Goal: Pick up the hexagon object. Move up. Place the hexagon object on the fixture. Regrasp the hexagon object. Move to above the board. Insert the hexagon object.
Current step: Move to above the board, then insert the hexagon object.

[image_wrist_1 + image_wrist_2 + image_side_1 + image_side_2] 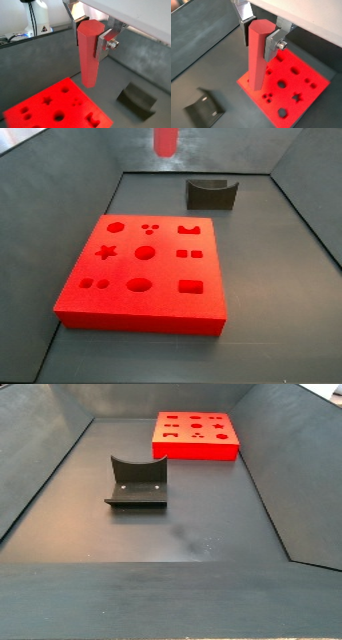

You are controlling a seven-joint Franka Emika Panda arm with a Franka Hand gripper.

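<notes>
Clamped between silver fingers (101, 44) of gripper (90, 31): hexagon object (89, 52), upright, hanging down from the closed-on jaws, high above board (294, 85). Fixture (211, 193) well apart on grey floor, empty. Only bar's lower tip visible in a side view.

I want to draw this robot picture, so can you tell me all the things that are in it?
hexagon object: one, red, long bar held upright in the pincer, up in the air with its lower end free.
board: one, bright red, lying flat on the grey floor, with star, circle and square holes in its top.
fixture: one, dark grey, standing on the floor apart from the board, nothing in its notch.
floor: one, dark grey, with grey walls around it.
pincer: one, silver fingers, shut on the bar near its top.
</notes>
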